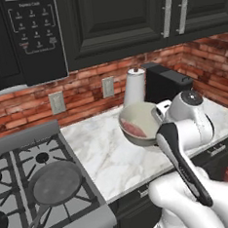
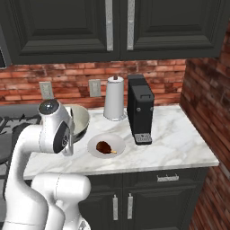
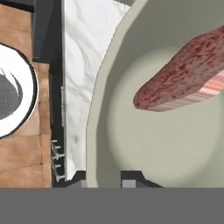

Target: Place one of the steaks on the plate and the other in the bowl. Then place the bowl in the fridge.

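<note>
Pincer (image 3: 103, 178) clamped on rim of bowl (image 1: 138, 119), lifted above left part of surface (image 1: 110, 155), one steak (image 1: 133, 129) inside; chicken drumstick (image 2: 104, 146) on plate (image 2: 117, 143) near front edge.

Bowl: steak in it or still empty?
Not empty. One steak lies inside the bowl, against the cream inner wall; the left base view also shows pink meat in it.

bowl (image 1: 136, 121) near side hidden behind arm, far rim cut by hand view edges | steak (image 3: 183, 74) in bowl cut at right edge | gripper (image 3: 104, 178) fingertips barely visible astride bowl rim, jaw gap unclear | chicken drumstick (image 2: 105, 146) on plate (image 2: 117, 143) small but recognizable
</note>
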